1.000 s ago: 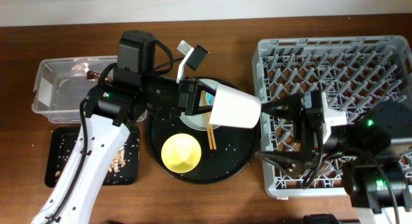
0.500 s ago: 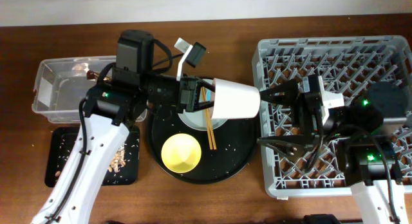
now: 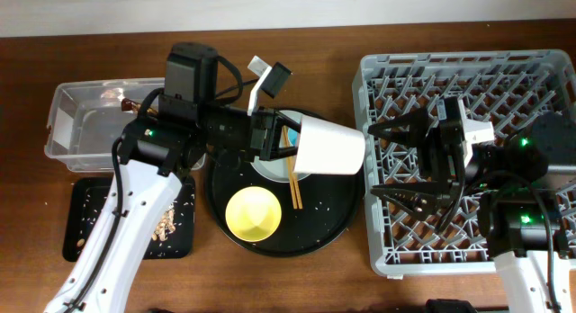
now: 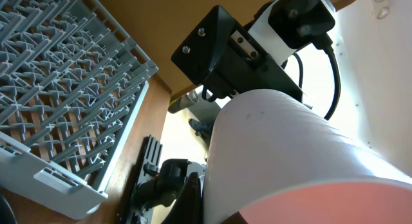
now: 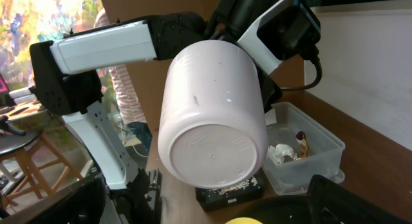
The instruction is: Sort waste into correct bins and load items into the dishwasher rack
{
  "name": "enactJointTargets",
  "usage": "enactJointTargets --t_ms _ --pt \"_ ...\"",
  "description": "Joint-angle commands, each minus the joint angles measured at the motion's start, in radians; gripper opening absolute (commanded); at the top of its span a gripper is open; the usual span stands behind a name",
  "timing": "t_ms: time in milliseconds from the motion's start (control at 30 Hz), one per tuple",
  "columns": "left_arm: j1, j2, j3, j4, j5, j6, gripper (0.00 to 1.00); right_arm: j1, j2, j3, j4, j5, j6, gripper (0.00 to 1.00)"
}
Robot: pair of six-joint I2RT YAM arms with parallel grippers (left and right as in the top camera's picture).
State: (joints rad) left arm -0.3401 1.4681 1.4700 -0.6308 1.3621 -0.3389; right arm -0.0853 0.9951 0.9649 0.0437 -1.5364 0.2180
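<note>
Pale pink plastic is filling both wrist views. The pink cup [image 3: 329,149] is hanging on its side above the right edge of the round black tray [image 3: 335,225], just left of the dishwasher rack [image 3: 450,65]. The left end effector [image 3: 284,142] is gripping the cup at its mouth, so the closed base is pointing right, toward the rack. This looks deliberate, as it is leaving the body and base free for the other arm to take.

The right end effector [image 3: 398,163] is hovering over the rack's left part with its fingers spread wide, one on the far side and one on the near side of the cup's axis. It is carrying nothing, and a small gap is showing between its fingertips and the cup. I judge this to be a handover: the rack sits on the right arm's side, so that arm is lining up to take the cup and seat it among the pegs.

The yellow bowl [image 3: 252,214], the plate [image 3: 268,172] and the chopsticks [image 3: 293,189] are waiting on the round tray. At the far left of the surface [image 3: 36,43], the clear tub [image 3: 63,133] is holding a wrapper [image 3: 126,102].
</note>
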Motion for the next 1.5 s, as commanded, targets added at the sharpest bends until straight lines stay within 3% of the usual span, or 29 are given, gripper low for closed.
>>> enactJointTargets --t_ms 0,567,767,1000,1233,1467 --pt "-0.020 -0.008 0.010 0.003 0.013 0.019 0.00 0.021 0.000 0.015 0.006 -0.015 0.009 0.98" --pt "-0.078 -0.008 0.010 0.010 -0.046 0.019 0.00 0.164 0.078 0.015 0.100 0.003 -0.001 1.00" --pt "-0.078 -0.008 0.010 0.010 -0.046 0.019 0.00 0.172 0.078 0.016 0.155 0.003 0.022 0.93" --pt "-0.078 -0.008 0.010 0.010 -0.047 0.019 0.00 0.179 0.078 0.015 0.155 0.002 0.027 0.92" --pt "-0.079 -0.008 0.010 0.010 -0.047 0.019 0.00 0.203 0.078 0.015 0.155 0.003 0.026 0.73" --pt "-0.079 -0.008 0.010 0.009 -0.051 0.019 0.02 0.202 0.079 0.015 0.155 0.003 0.027 0.68"
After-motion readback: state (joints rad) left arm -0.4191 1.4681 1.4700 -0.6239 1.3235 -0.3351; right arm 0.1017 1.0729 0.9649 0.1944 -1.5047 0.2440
